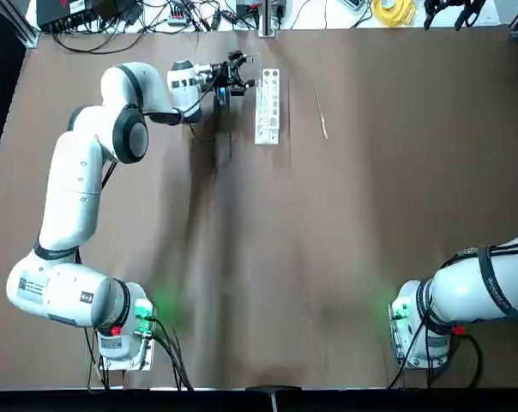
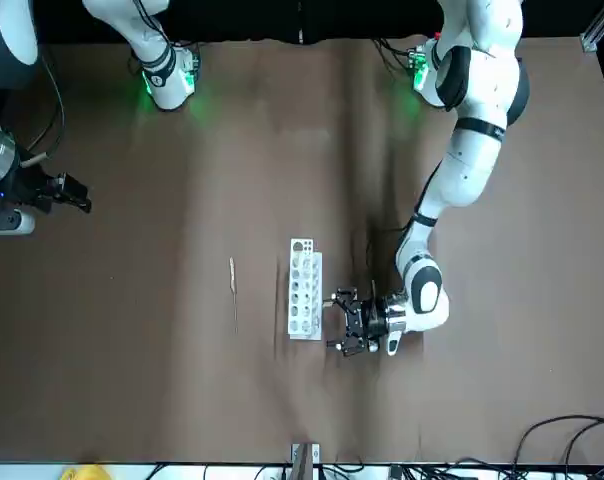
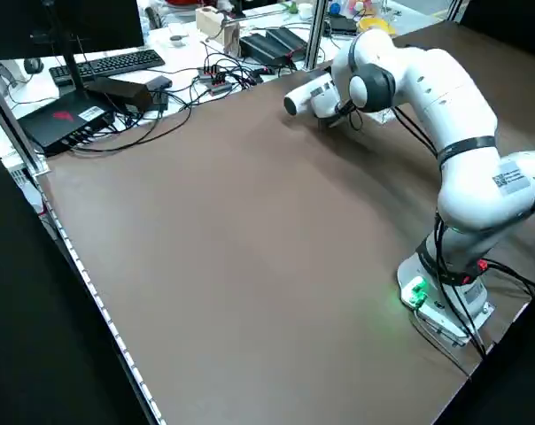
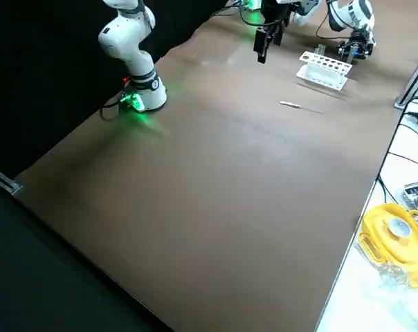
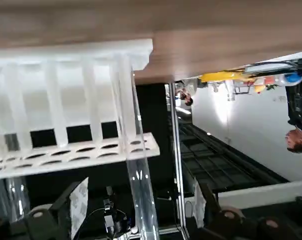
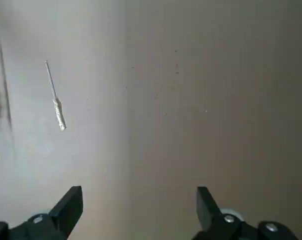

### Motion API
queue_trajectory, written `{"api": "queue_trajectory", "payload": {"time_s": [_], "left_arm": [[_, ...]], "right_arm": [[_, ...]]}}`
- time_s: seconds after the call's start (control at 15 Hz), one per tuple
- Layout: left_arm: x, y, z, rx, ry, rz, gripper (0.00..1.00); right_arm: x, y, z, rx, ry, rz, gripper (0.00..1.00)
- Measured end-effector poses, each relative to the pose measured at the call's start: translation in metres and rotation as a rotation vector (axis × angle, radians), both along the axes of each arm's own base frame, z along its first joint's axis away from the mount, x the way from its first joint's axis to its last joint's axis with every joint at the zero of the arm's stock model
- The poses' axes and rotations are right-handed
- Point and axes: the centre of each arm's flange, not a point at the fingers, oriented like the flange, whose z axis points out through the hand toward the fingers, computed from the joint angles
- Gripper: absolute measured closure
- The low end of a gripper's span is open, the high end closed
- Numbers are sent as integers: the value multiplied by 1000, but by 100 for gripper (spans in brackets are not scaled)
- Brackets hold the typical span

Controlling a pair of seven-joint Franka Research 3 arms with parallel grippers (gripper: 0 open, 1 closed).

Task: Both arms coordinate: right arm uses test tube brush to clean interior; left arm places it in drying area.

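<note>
In the front view, the left gripper [image 2: 332, 324] is just right of the rack [image 2: 304, 290], below centre — fingers [image 5: 79, 207] spread, a clear tube [image 5: 143, 200] standing between them in the rack. The right gripper [image 2: 82, 193], at the left edge, is open too, with nothing between its fingers. The brush [image 2: 233, 277] lies on the table [image 2: 182, 390], left of the rack — in the top view [image 1: 322, 116], upper right of centre.
</note>
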Motion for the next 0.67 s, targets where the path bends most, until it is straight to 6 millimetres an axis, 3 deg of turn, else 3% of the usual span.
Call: {"api": "queue_trajectory", "payload": {"time_s": [0.27, 0.47, 0.67], "left_arm": [[17, 27, 49, 160, -37, -141, 0], [31, 77, 101, 393, -188, -287, 0], [32, 124, 151, 622, -302, -466, 0]], "right_arm": [[0, 0, 0, 0, 0, 0, 0], [0, 0, 0, 0, 1, 0, 0], [0, 0, 0, 0, 1, 1, 0]]}}
